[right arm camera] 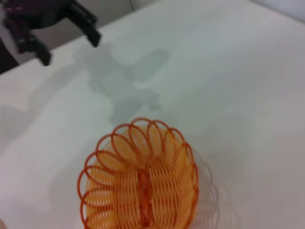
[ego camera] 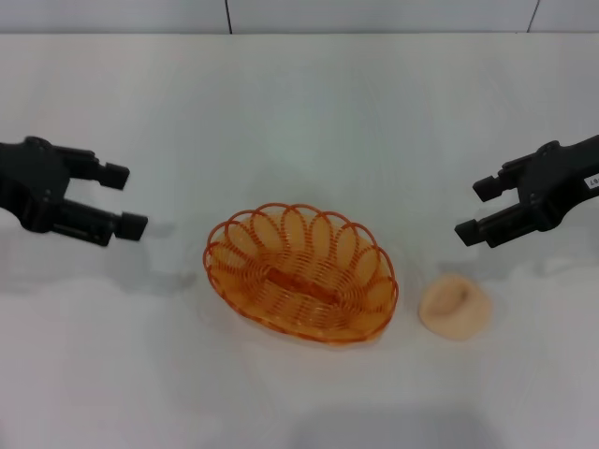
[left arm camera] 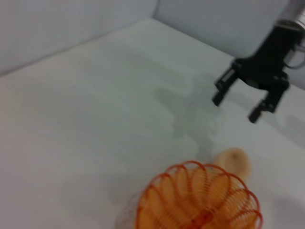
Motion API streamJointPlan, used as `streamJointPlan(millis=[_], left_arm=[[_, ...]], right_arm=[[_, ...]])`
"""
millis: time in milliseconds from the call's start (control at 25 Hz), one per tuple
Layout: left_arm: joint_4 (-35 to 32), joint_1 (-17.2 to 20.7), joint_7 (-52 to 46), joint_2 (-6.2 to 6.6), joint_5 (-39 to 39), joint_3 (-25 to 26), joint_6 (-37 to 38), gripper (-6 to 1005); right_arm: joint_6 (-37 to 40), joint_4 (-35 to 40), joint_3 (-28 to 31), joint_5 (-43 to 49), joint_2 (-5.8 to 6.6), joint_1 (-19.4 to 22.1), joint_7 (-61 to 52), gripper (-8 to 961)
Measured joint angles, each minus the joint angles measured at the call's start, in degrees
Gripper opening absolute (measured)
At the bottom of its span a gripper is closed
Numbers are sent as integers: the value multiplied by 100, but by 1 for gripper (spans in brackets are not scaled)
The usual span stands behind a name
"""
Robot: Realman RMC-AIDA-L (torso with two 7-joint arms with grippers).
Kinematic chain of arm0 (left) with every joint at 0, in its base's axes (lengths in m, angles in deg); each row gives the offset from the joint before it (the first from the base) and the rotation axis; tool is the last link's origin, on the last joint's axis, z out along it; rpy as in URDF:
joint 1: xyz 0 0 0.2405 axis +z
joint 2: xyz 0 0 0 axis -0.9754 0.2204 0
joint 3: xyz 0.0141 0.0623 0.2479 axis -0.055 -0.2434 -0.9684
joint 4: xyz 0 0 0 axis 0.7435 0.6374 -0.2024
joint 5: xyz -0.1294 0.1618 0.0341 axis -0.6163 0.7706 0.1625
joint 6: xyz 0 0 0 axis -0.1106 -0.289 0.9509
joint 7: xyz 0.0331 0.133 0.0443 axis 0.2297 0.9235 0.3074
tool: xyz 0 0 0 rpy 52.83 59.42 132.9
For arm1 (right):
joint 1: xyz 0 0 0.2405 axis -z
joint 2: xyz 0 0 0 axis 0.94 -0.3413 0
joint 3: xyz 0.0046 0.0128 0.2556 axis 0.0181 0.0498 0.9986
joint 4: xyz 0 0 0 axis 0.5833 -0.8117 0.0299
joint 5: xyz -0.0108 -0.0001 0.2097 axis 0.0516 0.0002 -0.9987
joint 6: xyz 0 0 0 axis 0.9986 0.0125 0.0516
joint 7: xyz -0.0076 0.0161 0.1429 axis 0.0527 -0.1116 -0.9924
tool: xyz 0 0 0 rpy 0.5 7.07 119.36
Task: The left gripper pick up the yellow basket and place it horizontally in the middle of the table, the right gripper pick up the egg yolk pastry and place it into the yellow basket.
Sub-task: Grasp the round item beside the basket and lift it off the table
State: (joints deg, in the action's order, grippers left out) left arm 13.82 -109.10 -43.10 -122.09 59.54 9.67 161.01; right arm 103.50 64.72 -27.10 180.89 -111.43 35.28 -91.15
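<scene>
Right now my left gripper [ego camera: 124,200] hangs open and empty over the bench [ego camera: 299,103], well to the left of the yellow basket [ego camera: 300,271], which sits near the middle, slightly askew. My right gripper [ego camera: 479,209] hangs on the opposite side, jaws spread, holding nothing. Below it the egg yolk pastry [ego camera: 455,306] lies just right of the basket.

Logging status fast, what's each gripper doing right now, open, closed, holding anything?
Left gripper: open, holding nothing, left of the yellow basket.
Right gripper: open, holding nothing, above the egg yolk pastry.
</scene>
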Motion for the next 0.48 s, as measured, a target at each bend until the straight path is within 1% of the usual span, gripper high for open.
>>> streamJointPlan(millis=[280,480], left_arm=[[-20,2,9,-54,6,-121,135,890],[-21,5,-8,-73,8,-153,149,890]], right_arm=[[373,137,-30,524,-55,-208,-453,778],[384,400,-493,750,-61,-247,-816,778]])
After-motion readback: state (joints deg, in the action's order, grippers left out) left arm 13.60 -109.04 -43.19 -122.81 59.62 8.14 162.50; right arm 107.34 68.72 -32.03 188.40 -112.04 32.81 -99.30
